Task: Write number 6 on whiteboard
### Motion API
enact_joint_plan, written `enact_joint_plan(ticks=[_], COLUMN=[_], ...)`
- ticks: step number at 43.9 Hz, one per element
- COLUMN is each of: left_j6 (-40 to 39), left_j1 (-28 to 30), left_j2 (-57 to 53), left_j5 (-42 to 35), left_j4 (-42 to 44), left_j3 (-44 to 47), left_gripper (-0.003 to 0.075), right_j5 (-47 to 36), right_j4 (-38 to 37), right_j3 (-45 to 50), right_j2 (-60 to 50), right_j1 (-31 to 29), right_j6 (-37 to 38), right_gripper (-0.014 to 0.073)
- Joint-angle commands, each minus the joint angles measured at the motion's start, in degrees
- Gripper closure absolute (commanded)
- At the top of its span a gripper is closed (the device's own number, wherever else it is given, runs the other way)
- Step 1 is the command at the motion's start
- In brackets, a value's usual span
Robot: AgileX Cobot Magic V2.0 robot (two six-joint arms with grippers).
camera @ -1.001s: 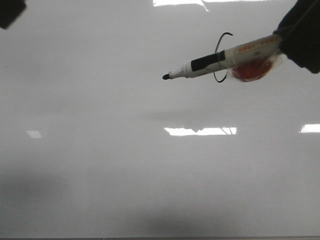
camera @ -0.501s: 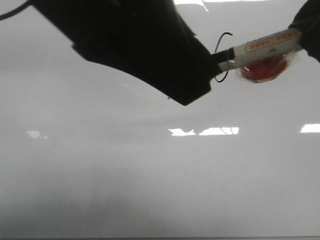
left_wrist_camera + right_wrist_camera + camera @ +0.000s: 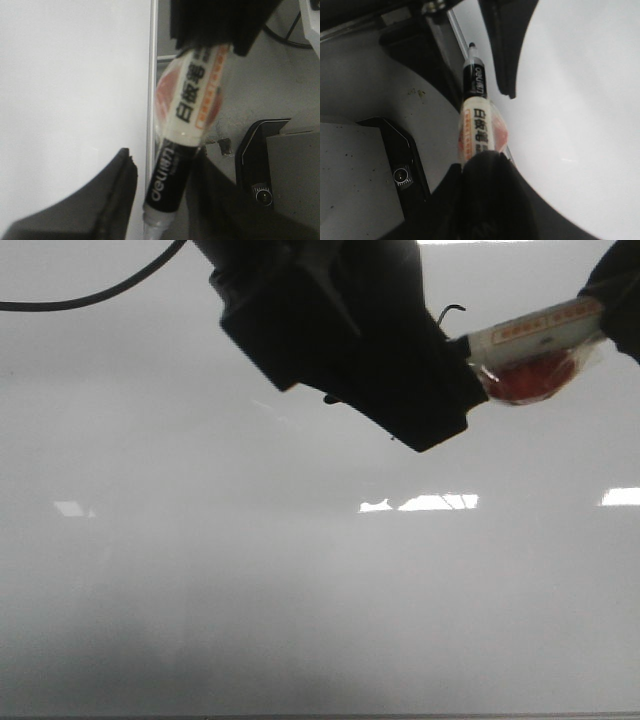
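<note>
Near the top right of the whiteboard (image 3: 300, 590) sits the number 6 (image 3: 452, 309), though I now see only its curved top stroke; the rest is hidden behind my left pincer (image 3: 440, 425). A second ago the board around the digit was uncovered and the marker (image 3: 530, 330) hung over it with its tip bare and pointing left. Since then the left arm has swept in from the upper left and closed over the marker's front end, while the right pincer (image 3: 615, 300) has kept its pinch on the rear of the barrel and drifted slightly right and up. In the left wrist view the left fingers (image 3: 117, 195) stand spread on either side of the black collar, not pressing it. With the digit drawn, I judge the writing done and this a handover or recapping step. Compared with half a second ago, the left arm covers more of the digit and sits further right.
</note>
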Motion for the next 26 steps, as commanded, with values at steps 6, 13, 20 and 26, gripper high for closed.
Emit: enact_joint_plan(ticks=[6,13,20,26], left_j6=[1.12,1.12,-6.19,-23.47], left_j1=[-0.46,-0.46,1.03,4.71], left_j2=[-1.93,-1.93,-3.03,-5.87], left_j5=[-2.74,-2.62,-0.71,1.83], left_j4=[-3.08,-2.47,5.54,19.85], left_j3=[-2.02,-2.02,-2.38,-2.38], left_gripper=[0.0741,0.0741,0.0741,0.0741], right_j5=[-3.15,-3.14,-3.02,-2.85], right_j4=[1.21,1.21,-0.91,-4.33], right_j3=[-1.83,-1.83,-1.83,-1.83], right_j2=[-0.70,-0.70,-3.13,-7.48], right_j1=[0.12,0.12,-2.28,-7.04], right_j6=[-0.72,-0.72,3.13,10.46], right_gripper=[0.0603,0.0275,0.0017,0.0013])
